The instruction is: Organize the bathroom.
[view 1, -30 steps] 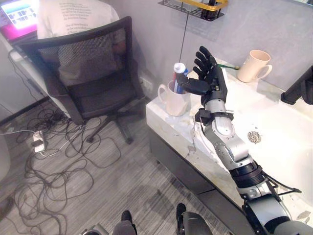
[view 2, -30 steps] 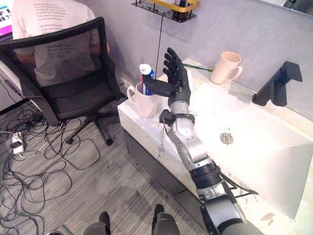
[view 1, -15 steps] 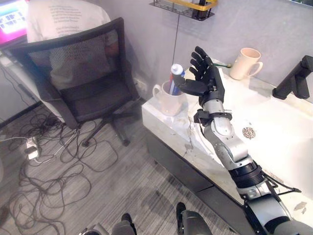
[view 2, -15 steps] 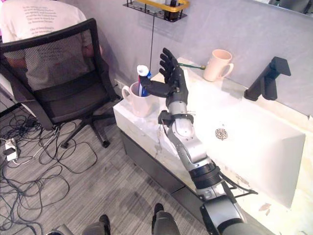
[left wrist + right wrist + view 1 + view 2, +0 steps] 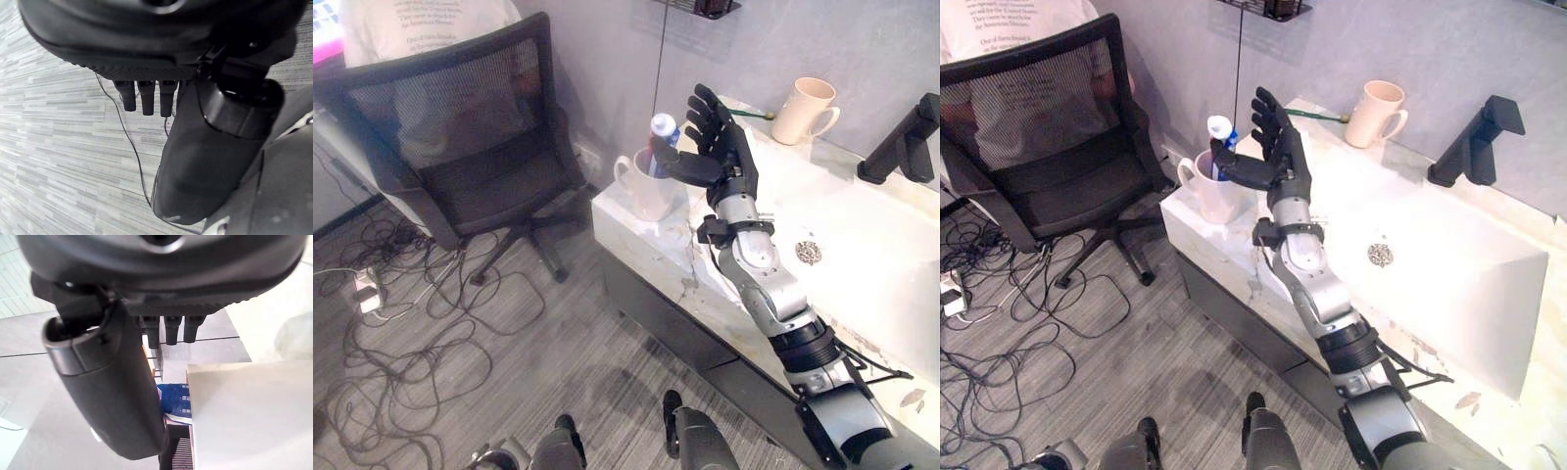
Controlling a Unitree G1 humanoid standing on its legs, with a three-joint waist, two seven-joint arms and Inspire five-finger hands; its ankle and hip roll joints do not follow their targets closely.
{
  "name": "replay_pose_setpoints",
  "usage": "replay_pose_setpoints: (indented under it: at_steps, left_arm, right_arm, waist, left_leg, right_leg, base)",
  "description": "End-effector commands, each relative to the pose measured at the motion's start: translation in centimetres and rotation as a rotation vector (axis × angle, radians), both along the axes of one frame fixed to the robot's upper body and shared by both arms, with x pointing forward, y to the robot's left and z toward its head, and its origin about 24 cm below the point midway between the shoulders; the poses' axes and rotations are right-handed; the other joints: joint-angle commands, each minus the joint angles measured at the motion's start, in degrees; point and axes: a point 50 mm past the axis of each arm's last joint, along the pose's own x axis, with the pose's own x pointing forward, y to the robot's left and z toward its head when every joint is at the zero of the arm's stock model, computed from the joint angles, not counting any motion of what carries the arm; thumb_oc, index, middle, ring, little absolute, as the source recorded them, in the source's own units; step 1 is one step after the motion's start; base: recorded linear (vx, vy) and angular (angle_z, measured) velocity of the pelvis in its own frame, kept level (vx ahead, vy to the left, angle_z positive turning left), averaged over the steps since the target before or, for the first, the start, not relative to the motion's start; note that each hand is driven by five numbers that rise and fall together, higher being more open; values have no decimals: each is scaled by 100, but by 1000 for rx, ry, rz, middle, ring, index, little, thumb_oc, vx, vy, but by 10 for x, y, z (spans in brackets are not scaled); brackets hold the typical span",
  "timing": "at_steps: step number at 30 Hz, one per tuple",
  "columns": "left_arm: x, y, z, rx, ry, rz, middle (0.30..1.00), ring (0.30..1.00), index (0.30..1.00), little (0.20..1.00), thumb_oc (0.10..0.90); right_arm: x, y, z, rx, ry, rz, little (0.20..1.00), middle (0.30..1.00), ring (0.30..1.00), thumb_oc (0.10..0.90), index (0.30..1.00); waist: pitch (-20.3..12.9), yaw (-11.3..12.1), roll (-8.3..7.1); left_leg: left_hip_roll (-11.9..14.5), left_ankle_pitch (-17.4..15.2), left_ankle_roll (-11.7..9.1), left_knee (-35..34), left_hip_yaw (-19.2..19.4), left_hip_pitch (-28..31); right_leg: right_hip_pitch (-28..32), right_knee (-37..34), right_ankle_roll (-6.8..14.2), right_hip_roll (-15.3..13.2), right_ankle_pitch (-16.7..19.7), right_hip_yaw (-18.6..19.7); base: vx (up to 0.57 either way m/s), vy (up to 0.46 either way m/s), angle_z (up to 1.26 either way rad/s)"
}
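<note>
Now the right hand is up over the counter's left end, fingers spread straight, thumb reaching toward the toothpaste tube, holding nothing. That tube stands upright in the white mug at the counter's corner. A second mug sits by the wall, a green toothbrush beside it. The left hand hangs above the floor, fingers straight.

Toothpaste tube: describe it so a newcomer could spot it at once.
Start at the white counter with the sink, and go to its corner nearest the office chair. A white mug stands there beside the raised right hand, and the toothpaste tube stands upright in it. It is blue with a white cap; the other mug, by the wall, holds nothing visible.
</note>
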Motion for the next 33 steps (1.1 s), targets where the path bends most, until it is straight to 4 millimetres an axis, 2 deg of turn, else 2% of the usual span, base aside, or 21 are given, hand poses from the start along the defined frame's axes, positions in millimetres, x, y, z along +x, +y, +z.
replay_pose_setpoints:
  at_steps: [1,19,33]
  left_arm:
    - [-3,19,6,74,44,-1,900,900,900,900,800]
    - [-2,17,5,69,44,-38,900,900,900,900,800]
    - [-9,17,3,70,79,-66,900,900,900,900,800]
  right_arm:
    - [-29,14,76,75,-395,89,900,900,900,800,900]
    - [-30,10,80,56,-400,92,900,900,900,800,900]
    - [-32,10,76,62,-367,145,900,900,900,800,900]
  waist:
    - [-77,-145,-233]
    - [-111,-162,-298]
    - [-321,-240,-349]
  left_leg:
    - [-57,-31,202,603,18,-674]
    - [-23,-84,195,640,69,-646]
    - [160,-208,202,818,257,-558]
  right_leg:
    - [701,-604,6,135,-130,118]
    - [790,-690,4,168,-127,92]
    - [1015,-769,-2,159,-170,43]
  base:
    - [-56,20,0]
    - [-16,4,0]
    - [15,3,-5]
